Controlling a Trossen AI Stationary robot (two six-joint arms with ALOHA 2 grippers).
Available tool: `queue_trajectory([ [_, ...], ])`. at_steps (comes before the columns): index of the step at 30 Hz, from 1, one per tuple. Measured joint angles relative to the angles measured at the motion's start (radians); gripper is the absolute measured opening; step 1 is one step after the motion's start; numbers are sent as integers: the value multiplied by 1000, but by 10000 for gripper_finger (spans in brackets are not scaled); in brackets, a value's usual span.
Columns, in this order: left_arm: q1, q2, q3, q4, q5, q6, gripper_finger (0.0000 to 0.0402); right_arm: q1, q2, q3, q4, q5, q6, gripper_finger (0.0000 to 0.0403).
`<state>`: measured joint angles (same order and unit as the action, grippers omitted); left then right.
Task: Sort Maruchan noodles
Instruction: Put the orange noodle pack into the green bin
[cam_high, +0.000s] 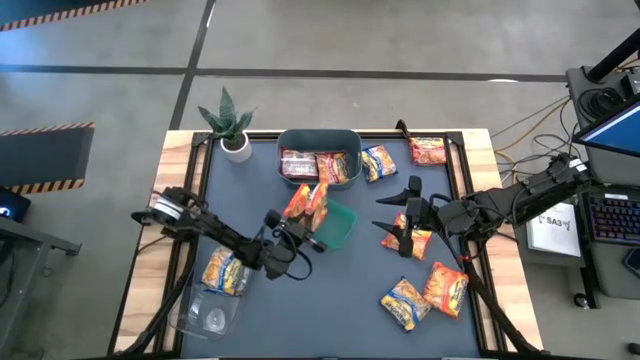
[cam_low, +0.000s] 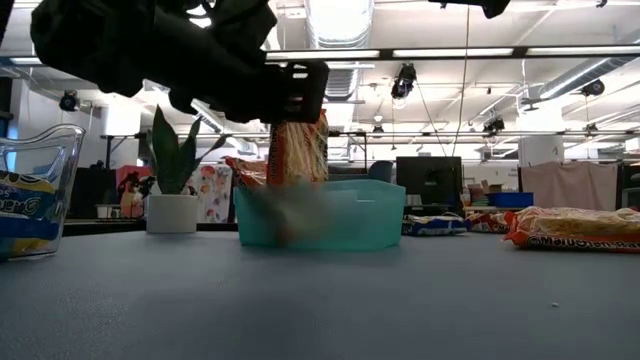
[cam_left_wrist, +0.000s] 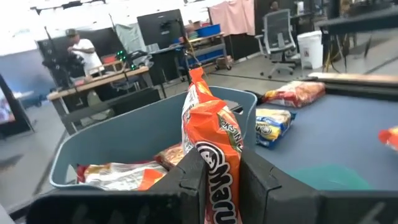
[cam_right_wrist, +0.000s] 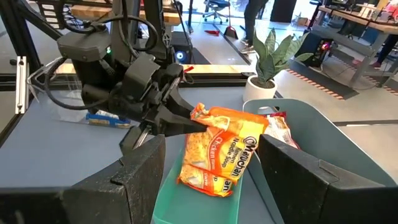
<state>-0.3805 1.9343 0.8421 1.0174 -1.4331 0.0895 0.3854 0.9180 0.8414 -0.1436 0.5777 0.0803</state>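
We are observing the left gripper (cam_high: 300, 226) clamping an orange ramen packet (cam_high: 307, 201) above the green tray (cam_high: 338, 225), beside the grey-teal tub (cam_high: 318, 141); the right gripper (cam_high: 402, 216) is hanging wide, holding nothing.

Orange noodle packet (cam_high: 306, 201) upright, pinched above green tray.

Both arms are matte black, blocky-jointed, with looping black cables; the left gripper (cam_right_wrist: 186, 121) ends in angular dark fingers (cam_left_wrist: 189, 183).
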Motion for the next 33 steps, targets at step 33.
queue_trajectory([
  [33, -57, -23, -5, -63, -99, -114, 158, 0, 0, 0, 0, 0, 15, 247],
])
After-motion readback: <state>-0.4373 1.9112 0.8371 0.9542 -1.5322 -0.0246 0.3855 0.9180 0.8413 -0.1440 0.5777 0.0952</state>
